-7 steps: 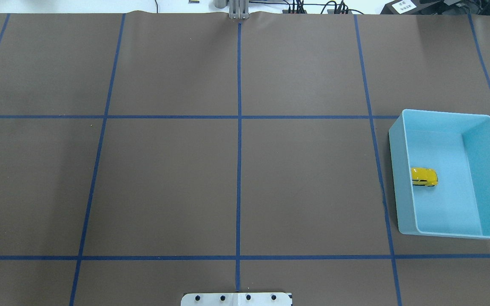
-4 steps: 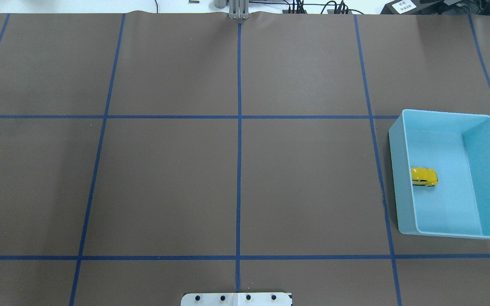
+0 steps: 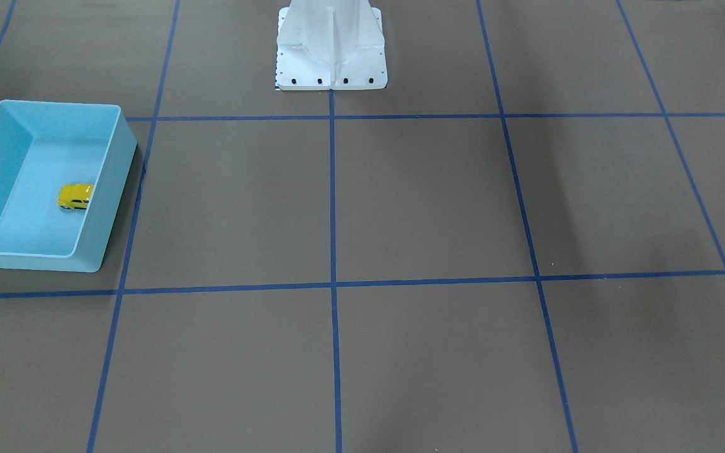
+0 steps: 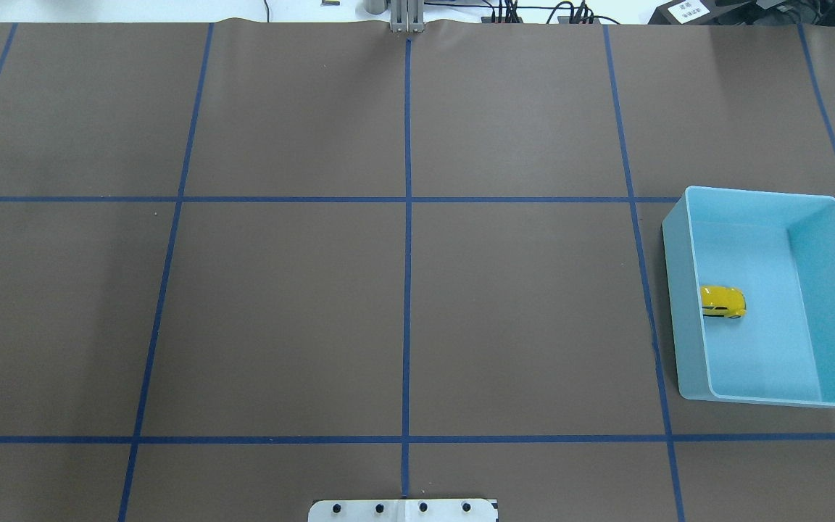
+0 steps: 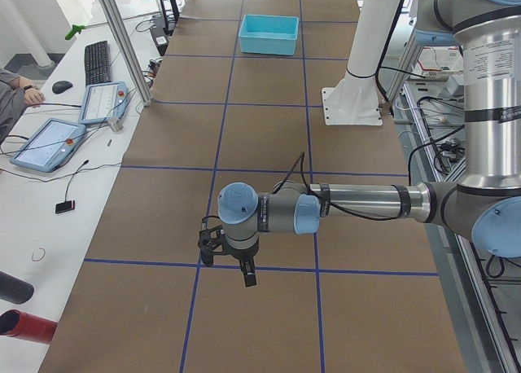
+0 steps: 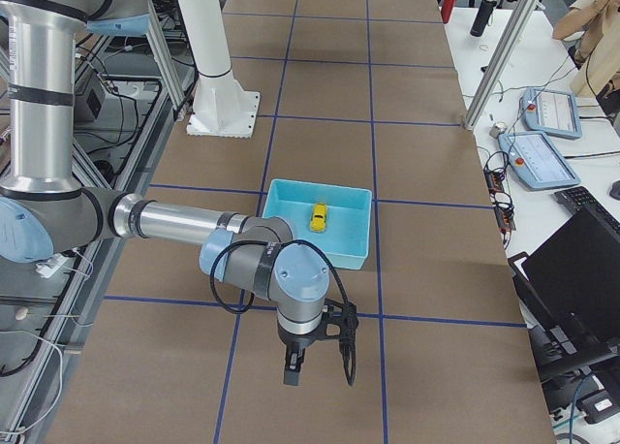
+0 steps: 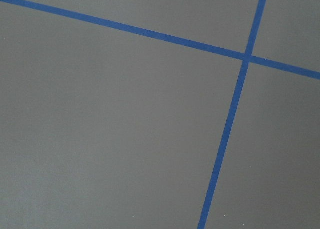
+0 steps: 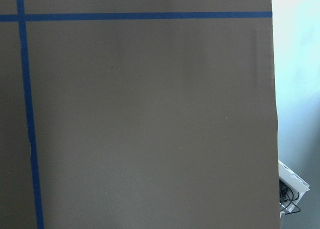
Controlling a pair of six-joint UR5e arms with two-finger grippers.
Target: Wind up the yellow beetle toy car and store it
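Cars: one yellow beetle toy car (image 4: 723, 301), inside the bin.
Bins: one light blue bin (image 4: 684, 304).
Grippers: two, the left gripper (image 5: 230, 259) and the right gripper (image 6: 305, 357); opening and hold cannot be told.

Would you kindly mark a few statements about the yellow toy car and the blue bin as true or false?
1. The yellow beetle toy car lies inside the light blue bin. True.
2. Something is gripping the car. False: nothing touches it.
3. The bin stands on the robot's left side of the table. False: it is on the robot's right side.
4. The car sits close to the bin wall that faces the table's middle. True.
5. A second toy shares the bin. False: the car is the only thing in it.
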